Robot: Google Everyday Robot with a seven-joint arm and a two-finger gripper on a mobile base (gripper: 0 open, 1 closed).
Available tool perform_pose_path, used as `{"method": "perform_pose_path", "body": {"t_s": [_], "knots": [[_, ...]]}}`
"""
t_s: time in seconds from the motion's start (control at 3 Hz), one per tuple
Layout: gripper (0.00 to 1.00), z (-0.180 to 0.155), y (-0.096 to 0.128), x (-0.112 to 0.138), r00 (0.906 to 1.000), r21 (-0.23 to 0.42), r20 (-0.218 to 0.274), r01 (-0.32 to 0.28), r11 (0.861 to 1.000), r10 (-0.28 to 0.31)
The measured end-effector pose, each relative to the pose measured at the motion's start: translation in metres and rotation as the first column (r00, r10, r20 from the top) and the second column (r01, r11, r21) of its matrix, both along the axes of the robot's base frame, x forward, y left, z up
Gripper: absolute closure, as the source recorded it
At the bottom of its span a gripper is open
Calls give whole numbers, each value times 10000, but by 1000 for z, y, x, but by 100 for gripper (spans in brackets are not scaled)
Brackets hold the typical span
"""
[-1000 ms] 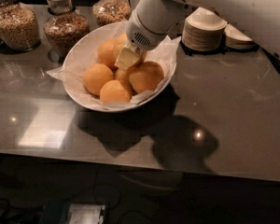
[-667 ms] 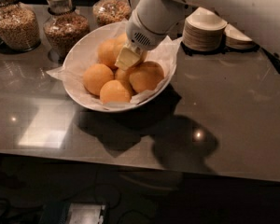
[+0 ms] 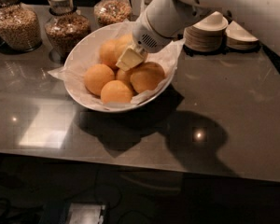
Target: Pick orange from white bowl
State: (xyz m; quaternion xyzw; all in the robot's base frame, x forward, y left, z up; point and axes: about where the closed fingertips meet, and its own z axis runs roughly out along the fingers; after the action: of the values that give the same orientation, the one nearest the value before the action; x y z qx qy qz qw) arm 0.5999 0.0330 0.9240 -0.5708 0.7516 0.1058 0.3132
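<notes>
The large white bowl [image 3: 86,48] with a crinkled paper liner sits on the dark counter at centre left. It holds several oranges: one at the left [image 3: 98,78], one at the front [image 3: 116,92], one at the right [image 3: 147,76] and one at the back [image 3: 110,52]. My gripper [image 3: 129,59] reaches down from the upper right into the middle of the bowl, among the oranges, over a partly hidden middle one.
Glass jars of grain and nuts [image 3: 65,27] stand behind the bowl at the back left. Stacks of small white bowls and plates [image 3: 210,31] sit at the back right. The counter's front edge [image 3: 130,164] runs across below.
</notes>
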Motion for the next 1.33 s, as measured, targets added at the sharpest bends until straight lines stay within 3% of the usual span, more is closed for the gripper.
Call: {"method": "perform_pose_path", "body": {"t_s": [0.33, 1.33], "knots": [[100, -4, 2, -2, 9998, 350, 54, -174, 9992, 172], [100, 3, 1, -4, 9994, 607, 182, -301, 9977, 291]]}}
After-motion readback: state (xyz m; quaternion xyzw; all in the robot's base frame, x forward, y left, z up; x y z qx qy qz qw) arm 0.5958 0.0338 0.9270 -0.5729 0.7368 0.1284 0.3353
